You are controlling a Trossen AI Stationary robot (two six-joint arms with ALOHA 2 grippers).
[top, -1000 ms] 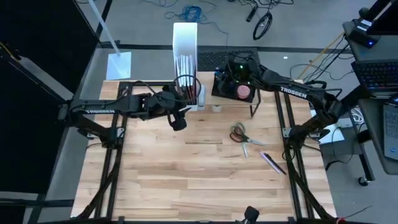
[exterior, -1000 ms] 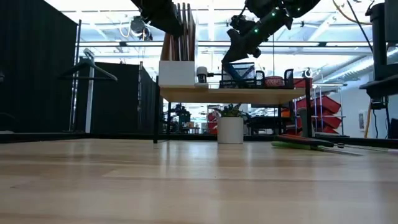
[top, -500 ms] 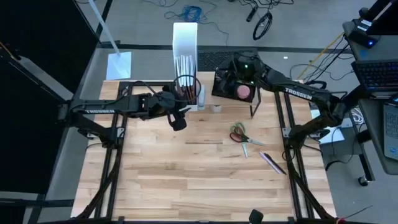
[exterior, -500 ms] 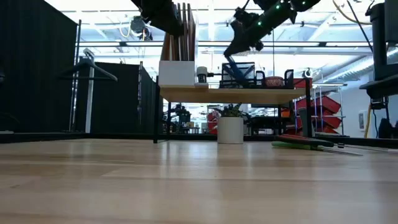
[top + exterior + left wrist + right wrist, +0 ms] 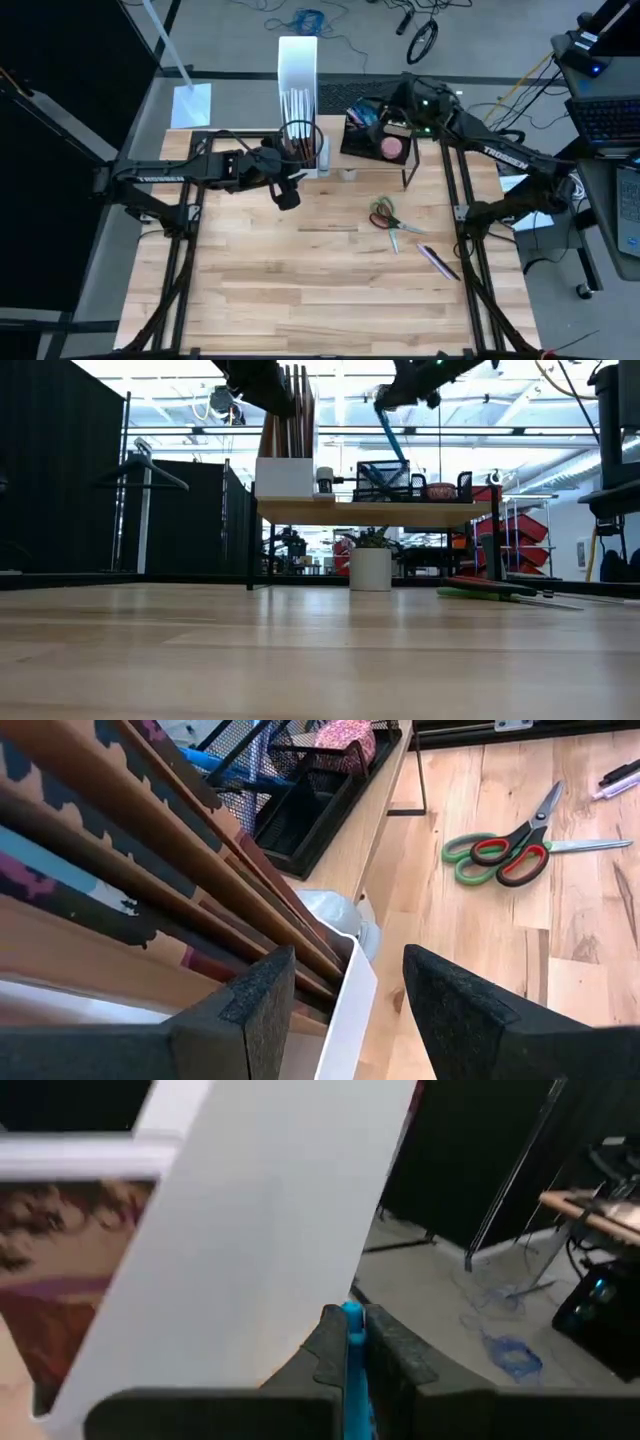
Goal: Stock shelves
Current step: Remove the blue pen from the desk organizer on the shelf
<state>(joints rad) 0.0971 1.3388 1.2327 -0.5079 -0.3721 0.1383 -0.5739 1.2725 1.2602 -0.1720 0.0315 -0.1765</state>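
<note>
Two end effectors: both arms are up at the shelves, in the upper middle of the high view.
Right end effector (image 5: 352,1342): pinched narrow on a thin blue pen (image 5: 391,432), which pokes out between its dark fingers in the right wrist view.
Pen in low view: hangs tilted from the right end effector (image 5: 403,385), its lower tip above the black organizer tray (image 5: 397,481) and seemingly clear of the mesh rim.
Step in hand: judged to be lifting the pen out of that tray; best to raise the tip well clear of the tray, then carry the pen away.
Risk: a slanted pen may catch the mesh.
Left end effector (image 5: 345,990): fingers spread wide, gripping nothing, astride the corner of the white file box (image 5: 345,1020) that holds slanted folders (image 5: 150,850).
Shelves (image 5: 375,511): light-wood top on black legs, directly below the right end effector, at mid-height in the low view.
Shelves in high view (image 5: 398,163): just below and left of the right end effector (image 5: 385,113).
Worktop (image 5: 320,290): scissors (image 5: 385,214) lie right of centre, unstocked, with pens (image 5: 437,260) farther right.
</note>
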